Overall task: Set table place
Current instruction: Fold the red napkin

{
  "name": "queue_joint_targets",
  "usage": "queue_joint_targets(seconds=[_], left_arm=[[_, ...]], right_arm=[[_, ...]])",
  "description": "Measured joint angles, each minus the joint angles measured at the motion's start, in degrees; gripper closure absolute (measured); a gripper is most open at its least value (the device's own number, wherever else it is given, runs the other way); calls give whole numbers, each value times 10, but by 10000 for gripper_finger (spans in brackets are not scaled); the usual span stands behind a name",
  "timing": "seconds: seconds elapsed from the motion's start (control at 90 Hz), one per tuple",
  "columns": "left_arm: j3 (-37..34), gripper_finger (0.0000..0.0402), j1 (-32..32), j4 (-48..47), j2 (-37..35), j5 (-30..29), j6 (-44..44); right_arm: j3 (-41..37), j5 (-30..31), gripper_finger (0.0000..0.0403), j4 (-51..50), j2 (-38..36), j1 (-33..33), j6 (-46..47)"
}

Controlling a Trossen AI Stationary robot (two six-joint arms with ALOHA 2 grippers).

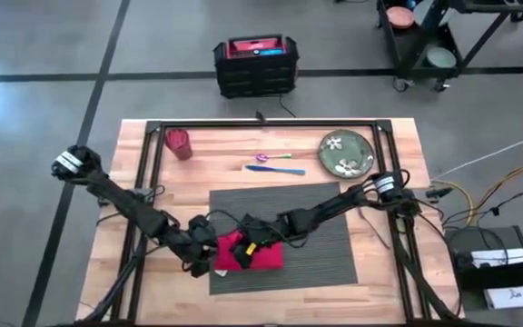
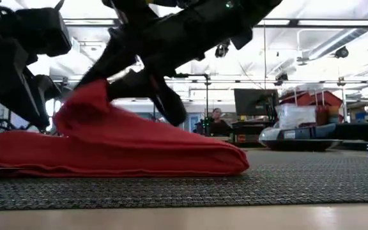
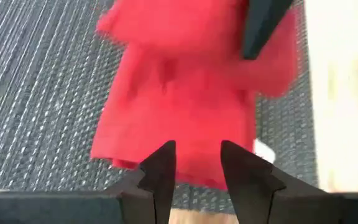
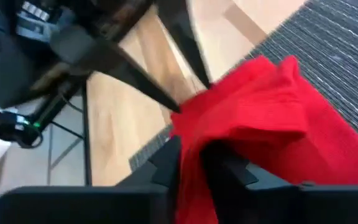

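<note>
No text, label, brand, number or sign can be read on anything in these views.

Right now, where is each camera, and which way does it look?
High: above, facing down on the mat, napkin, plate and both arms.
Low: at table height, facing across the napkin into the room; arms come from above.
Left wrist: over the napkin, past the open left gripper.
Right wrist: right gripper pinching the napkin.
All four share the napkin.

Lab: equipment carts (image 1: 425,36), concrete floor (image 1: 44,54)
</note>
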Motion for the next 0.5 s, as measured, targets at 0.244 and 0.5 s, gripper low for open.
queue_joint_targets(seconds=[0.244, 0.5], left_arm=[[92, 287, -3, -145, -34, 6, 10], [81, 287, -2, -32, -33, -65, 68]], right_arm=[[11, -13, 232, 8, -11, -4, -18], [17, -127, 207, -124, -66, -10, -145]])
